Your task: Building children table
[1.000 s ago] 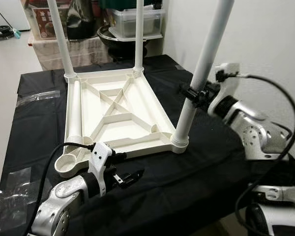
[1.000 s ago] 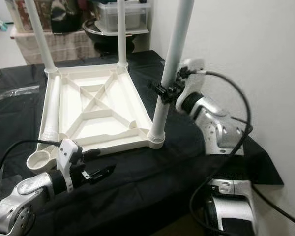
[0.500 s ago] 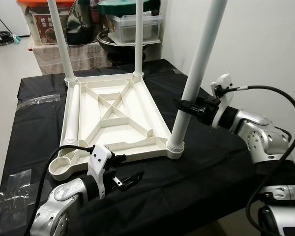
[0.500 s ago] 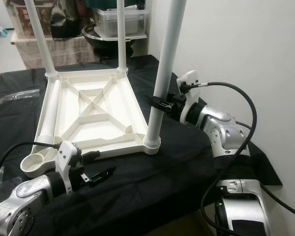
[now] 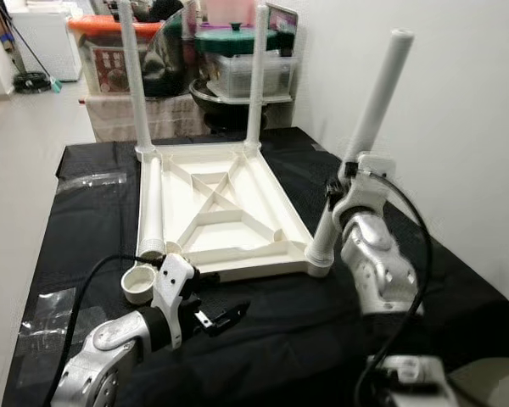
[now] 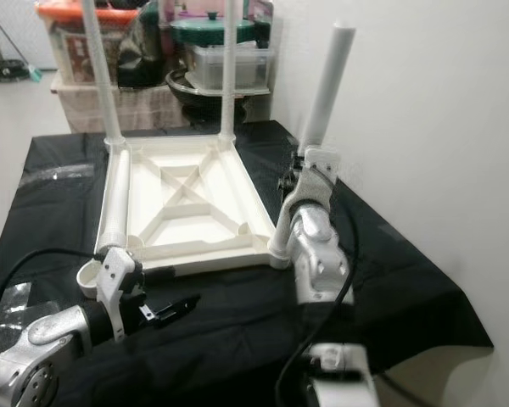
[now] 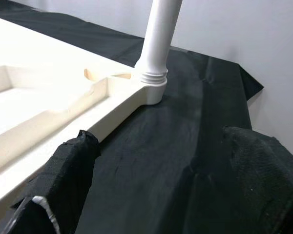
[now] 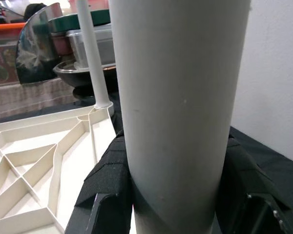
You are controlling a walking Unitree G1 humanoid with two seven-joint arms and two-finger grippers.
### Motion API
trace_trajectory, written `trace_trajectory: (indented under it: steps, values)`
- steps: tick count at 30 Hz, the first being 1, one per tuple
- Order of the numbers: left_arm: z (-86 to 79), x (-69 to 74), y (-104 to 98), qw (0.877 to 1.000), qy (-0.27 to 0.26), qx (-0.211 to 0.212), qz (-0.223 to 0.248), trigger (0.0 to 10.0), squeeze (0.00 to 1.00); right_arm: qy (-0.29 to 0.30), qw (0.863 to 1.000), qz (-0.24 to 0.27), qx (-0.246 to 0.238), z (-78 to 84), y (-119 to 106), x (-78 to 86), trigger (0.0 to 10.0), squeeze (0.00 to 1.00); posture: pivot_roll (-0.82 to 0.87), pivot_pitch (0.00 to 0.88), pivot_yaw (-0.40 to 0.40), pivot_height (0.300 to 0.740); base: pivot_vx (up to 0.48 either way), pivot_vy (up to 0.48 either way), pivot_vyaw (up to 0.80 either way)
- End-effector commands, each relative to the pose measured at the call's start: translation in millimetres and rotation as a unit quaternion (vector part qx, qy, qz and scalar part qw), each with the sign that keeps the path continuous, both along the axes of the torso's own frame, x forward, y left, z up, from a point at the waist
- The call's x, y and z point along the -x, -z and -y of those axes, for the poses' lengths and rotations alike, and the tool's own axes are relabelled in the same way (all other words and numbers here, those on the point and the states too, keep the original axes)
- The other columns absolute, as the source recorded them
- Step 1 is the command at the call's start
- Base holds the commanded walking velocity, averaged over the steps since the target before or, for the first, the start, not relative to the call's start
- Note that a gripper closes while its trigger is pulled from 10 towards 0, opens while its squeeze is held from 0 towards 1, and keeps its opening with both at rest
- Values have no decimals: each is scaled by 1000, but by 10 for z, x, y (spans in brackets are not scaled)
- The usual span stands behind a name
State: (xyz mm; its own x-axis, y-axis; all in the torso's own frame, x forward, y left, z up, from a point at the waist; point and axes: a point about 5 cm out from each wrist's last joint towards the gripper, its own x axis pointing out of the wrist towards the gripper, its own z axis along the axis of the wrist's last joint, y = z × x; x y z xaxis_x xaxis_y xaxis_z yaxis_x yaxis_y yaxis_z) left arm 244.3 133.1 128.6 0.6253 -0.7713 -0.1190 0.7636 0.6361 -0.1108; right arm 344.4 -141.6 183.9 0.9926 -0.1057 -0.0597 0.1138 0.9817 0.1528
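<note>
Seating the near-right leg in its corner socket: keep it plumb, turn slow and even

Head views: upturned tabletop (image 5: 216, 212) on the black cloth (image 5: 85, 220), two far legs (image 5: 131, 80) upright, a loose leg (image 5: 151, 208) lying along its left rail; right gripper (image 5: 339, 188) at mid-height on the tilted near-right leg (image 5: 366, 136); left gripper (image 5: 220, 317) low over the cloth, just short of the tabletop's near edge. Left wrist view: fingers (image 7: 68, 170) spread, empty, leg base and socket (image 7: 154, 87) beyond. Right wrist view: pads (image 8: 107, 185) pinching the leg on both sides
</note>
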Motion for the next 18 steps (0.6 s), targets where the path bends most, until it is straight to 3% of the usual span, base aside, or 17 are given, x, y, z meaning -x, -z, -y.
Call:
trace_trajectory:
  steps: [1,2,3,4,5,7,9,10,11,12,13,15,16,17,18]
  values:
    - [3,14,-9,1000,8,-1,-3,10000,0,-21,992,-121,-32,-49,503,105,10000,0,81,0,-69,740,0,0,0]
    - [3,14,-9,1000,8,-1,-3,10000,0,-21,992,-121,-32,-49,503,105,10000,0,81,0,-69,740,0,0,0]
    - [-6,15,-6,1000,7,-2,-3,10000,0,-40,994,-95,-49,12,372,45,10000,1000,77,0,-69,740,0,0,0]
    - [-5,18,-4,1000,7,-1,-4,10000,0,-75,995,-57,-44,154,168,-70,10000,1000,74,0,-68,740,0,0,0]
    - [-1,21,-2,1000,7,0,-5,10000,0,-114,992,-26,-41,276,-9,-151,10000,0,71,0,-65,740,0,0,0]
    - [-1,21,-2,1000,7,0,-5,10000,0,-114,992,-26,-41,276,-9,-151,10000,0,71,0,-65,740,0,0,0]
    - [9,23,4,1000,7,1,-5,10000,0,-182,983,13,-27,429,-253,-205,10000,0,69,0,-62,740,0,0,0]
    - [9,23,4,1000,7,1,-5,10000,0,-182,983,13,-27,429,-253,-205,10000,0,69,0,-62,740,0,0,0]
    - [13,20,7,1000,7,1,-4,10000,0,-244,969,16,-22,463,-330,-189,10000,0,65,0,-59,740,0,0,0]
    - [13,20,7,1000,7,1,-4,10000,0,-244,969,16,-22,463,-330,-189,10000,0,65,0,-59,740,0,0,0]
    - [16,18,8,1000,8,0,-4,10000,0,-282,959,16,-20,479,-377,-163,10000,0,65,0,-59,740,0,0,0]
    - [26,1,0,1000,8,-1,0,10000,0,-350,936,9,25,489,-374,-118,10000,0,68,0,-59,740,0,0,0]
    - [28,-4,-8,1000,8,-1,1,10000,0,-371,928,7,38,474,-357,-98,10000,0,73,0,-59,740,0,0,0]
    - [28,-7,-12,1000,8,-1,2,10000,0,-385,922,3,48,460,-334,-89,9216,0,73,0,-59,740,0,0,0]
    - [28,-7,-12,1000,8,-1,2,10000,0,-385,922,3,48,460,-334,-89,9216,0,73,0,-59,740,0,0,0]
